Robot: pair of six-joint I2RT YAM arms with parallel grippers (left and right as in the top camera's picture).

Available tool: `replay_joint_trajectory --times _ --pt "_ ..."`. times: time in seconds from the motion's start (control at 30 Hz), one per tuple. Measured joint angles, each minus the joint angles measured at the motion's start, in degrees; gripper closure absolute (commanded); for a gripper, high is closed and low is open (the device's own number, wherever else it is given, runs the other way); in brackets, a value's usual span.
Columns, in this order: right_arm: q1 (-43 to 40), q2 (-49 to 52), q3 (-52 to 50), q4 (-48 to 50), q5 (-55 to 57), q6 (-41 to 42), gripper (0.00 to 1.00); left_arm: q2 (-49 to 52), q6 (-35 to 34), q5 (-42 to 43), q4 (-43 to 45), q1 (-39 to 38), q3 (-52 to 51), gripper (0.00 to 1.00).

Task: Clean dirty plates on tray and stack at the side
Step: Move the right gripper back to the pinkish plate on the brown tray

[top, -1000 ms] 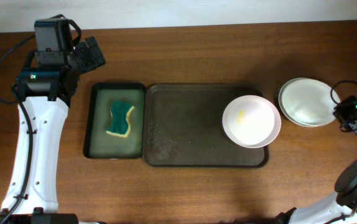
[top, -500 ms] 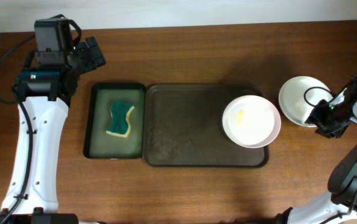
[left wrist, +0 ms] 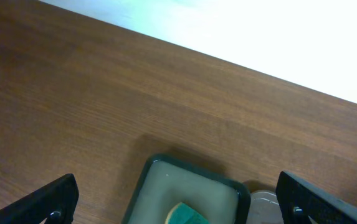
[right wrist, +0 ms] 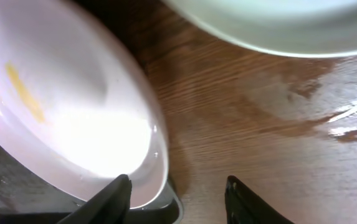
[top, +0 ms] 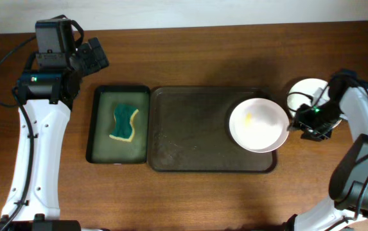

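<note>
One white plate (top: 258, 124) with a yellow smear lies at the right end of the dark brown tray (top: 190, 135), overhanging its rim. It also shows in the right wrist view (right wrist: 60, 106). A stack of white plates (top: 306, 96) sits on the table to the right, partly hidden by the right arm, and shows in the right wrist view (right wrist: 278, 25). My right gripper (top: 297, 128) is open and empty at the smeared plate's right edge; its fingers (right wrist: 178, 196) straddle the plate rim and bare wood. My left gripper (left wrist: 178, 199) is open, high above the table's left end.
A smaller dark green tray (top: 100, 128) holds a green and yellow sponge (top: 124, 122) left of the brown tray. The wood (right wrist: 328, 118) near the stack looks wet. The brown tray's left part is bare.
My right gripper has moved left from beyond the stacked plates to the right edge of the smeared plate. The left arm has not moved.
</note>
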Motion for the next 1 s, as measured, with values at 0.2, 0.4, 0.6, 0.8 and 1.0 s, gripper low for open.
replay_joint_trajectory --times 0.2,0.4,0.6,0.8,1.0 --pt "3.3 0.0 0.0 0.2 4.1 0.2 0.47 0.0 0.0 0.0 0.0 0.0 0.0 0.01" --pt "3.4 0.0 -1.6 3.9 5.8 1.6 0.52 0.0 0.0 0.0 0.0 0.0 0.0 0.01" --pt "3.4 0.0 -4.7 7.5 5.8 2.4 0.73 0.0 0.0 0.0 0.0 0.0 0.0 0.00" --pt "3.6 0.0 -5.1 8.3 3.4 2.4 0.87 0.0 0.0 0.0 0.0 0.0 0.0 0.01" --pt "6.4 0.0 -5.1 8.3 2.6 2.5 0.96 0.0 0.0 0.0 0.0 0.0 0.0 0.01"
